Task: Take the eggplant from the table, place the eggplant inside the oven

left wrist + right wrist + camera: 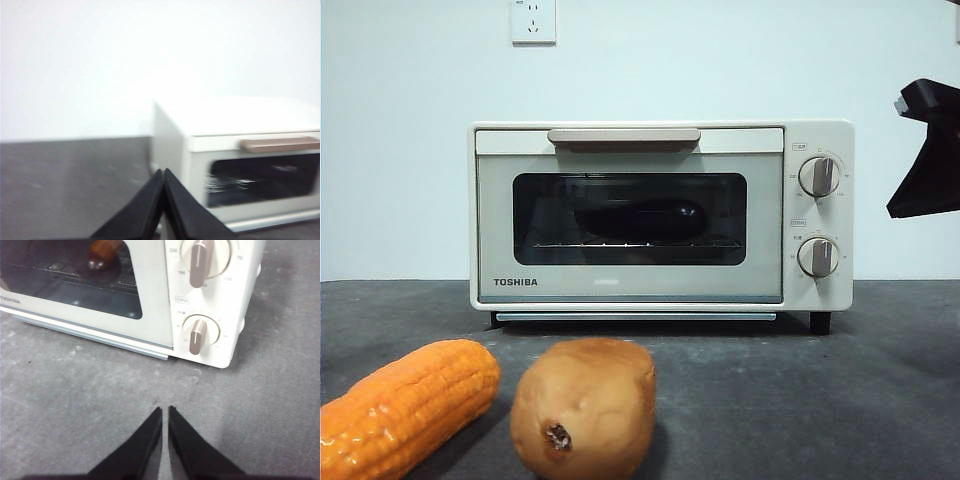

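Note:
The eggplant [638,218] lies dark and glossy on the rack inside the cream Toshiba oven [630,285], behind the closed glass door. Through the window in the right wrist view, one end of the eggplant [102,252] shows. My right gripper [165,410] is shut and empty, hovering over the grey table [75,405] in front of the oven's knob side [200,335]. It appears as a black shape at the right edge of the front view [920,190]. My left gripper [163,172] is shut and empty, off the oven's [235,165] left front corner.
An orange corn cob [405,405] and a tan potato [583,405] lie on the table [800,400] near the front edge, left of centre. The beige door handle [624,136] runs along the oven's top front. A white wall stands behind.

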Robot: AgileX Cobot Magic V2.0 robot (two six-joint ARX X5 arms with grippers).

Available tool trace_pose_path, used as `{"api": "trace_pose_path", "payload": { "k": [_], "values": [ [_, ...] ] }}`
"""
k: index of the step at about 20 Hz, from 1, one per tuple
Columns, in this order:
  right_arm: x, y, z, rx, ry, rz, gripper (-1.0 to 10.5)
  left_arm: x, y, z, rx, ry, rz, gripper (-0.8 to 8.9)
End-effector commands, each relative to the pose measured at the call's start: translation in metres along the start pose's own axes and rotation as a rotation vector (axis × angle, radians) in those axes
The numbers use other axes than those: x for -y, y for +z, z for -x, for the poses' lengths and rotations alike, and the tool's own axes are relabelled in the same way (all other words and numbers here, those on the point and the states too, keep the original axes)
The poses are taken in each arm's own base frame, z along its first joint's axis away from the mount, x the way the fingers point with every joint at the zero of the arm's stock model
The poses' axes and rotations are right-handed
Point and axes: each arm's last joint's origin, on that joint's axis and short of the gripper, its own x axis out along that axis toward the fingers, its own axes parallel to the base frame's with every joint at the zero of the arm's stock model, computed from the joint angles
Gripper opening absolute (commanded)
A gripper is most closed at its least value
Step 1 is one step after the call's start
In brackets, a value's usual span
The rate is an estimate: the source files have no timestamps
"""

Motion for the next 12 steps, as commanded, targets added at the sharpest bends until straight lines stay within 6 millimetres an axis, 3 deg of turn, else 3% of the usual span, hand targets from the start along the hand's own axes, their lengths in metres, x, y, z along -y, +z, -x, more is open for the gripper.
{"api": "trace_pose_path", "payload": {
  "k": [1, 7, 12],
  "values": [
    [-0.001, 0.002, 0.0, 0.011, 0.002, -0.009, 0.0, -0.005, -0.012, 0.002, 0.057, 0.055, -0.077, 0.04],
    [-0.001, 0.002, 0.0, 0.014, 0.002, -0.009, 0.0, -0.01, -0.039, -0.004, -0.005, 0.089, -0.076, 0.04],
    [-0.001, 0.002, 0.0, 0.015, 0.002, -0.009, 0.0, -0.012, -0.076, -0.008, -0.132, 0.091, -0.064, 0.04]
  ]
}}
